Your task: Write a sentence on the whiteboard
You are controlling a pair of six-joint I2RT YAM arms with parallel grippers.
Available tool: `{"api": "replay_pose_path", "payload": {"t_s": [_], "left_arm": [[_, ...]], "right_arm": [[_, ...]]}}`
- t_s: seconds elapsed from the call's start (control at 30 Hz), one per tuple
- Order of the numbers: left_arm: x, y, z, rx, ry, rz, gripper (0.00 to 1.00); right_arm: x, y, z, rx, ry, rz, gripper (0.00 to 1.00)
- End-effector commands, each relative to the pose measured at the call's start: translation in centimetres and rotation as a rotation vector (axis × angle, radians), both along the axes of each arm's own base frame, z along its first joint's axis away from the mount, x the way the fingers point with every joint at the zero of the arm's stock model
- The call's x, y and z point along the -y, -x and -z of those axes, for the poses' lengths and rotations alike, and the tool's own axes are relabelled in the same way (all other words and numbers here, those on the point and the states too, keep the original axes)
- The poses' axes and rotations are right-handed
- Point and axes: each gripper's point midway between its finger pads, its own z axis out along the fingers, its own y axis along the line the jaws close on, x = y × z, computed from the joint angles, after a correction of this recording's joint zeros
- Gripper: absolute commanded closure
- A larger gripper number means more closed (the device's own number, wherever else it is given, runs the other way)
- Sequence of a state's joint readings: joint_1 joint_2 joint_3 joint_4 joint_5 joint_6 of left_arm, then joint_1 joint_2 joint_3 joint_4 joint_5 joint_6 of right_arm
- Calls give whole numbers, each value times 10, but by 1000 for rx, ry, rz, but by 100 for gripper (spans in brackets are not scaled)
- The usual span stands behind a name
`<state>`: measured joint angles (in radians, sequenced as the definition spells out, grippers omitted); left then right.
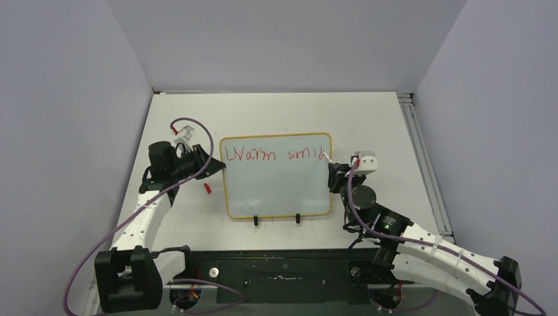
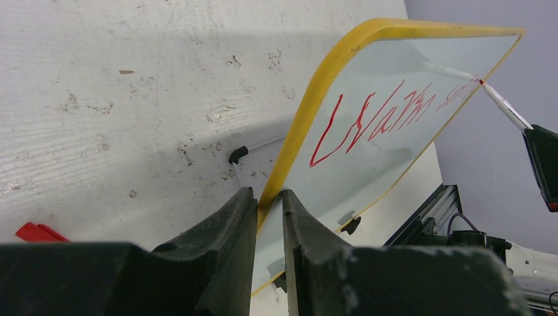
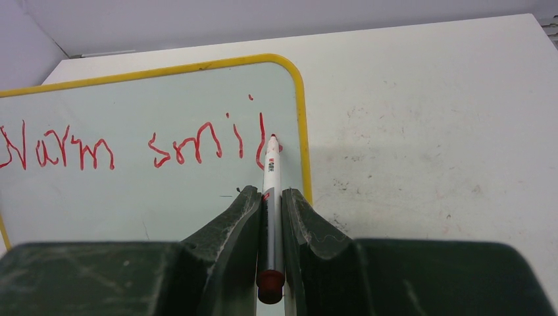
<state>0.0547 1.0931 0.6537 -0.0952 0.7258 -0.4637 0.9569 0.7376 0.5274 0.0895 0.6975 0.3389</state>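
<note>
The whiteboard lies mid-table, pale with a yellow frame. Red letters of the sentence run along its top and read "Warm smil". My left gripper is shut on the board's left edge, the frame pinched between its fingers. At the board's right edge, my right gripper is shut on a white marker with a red end. The marker's tip rests on the board just past the last letter, near the right frame. From the left wrist, the marker shows at the far edge.
A red marker cap lies on the table left of the board, under my left arm. Two black feet stick out at the board's near edge. A metal rail runs along the table's right side. Grey walls close in the table.
</note>
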Motion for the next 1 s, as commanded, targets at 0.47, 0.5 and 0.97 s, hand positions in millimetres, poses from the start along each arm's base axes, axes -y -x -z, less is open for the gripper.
{"api": "replay_pose_path", "payload": {"t_s": [0.47,0.5,0.97], "left_arm": [[2,-6,-25,80,-5,19,81],[2,-6,-26,79,-4,19,81],[2,-5,-25,79,-5,19,81]], "right_arm": [[-4,7,9,-36,-38,-31,95],[-4,8,10,-39,-38,-31,95],[5,12,22,-72,-20,-6,95]]}}
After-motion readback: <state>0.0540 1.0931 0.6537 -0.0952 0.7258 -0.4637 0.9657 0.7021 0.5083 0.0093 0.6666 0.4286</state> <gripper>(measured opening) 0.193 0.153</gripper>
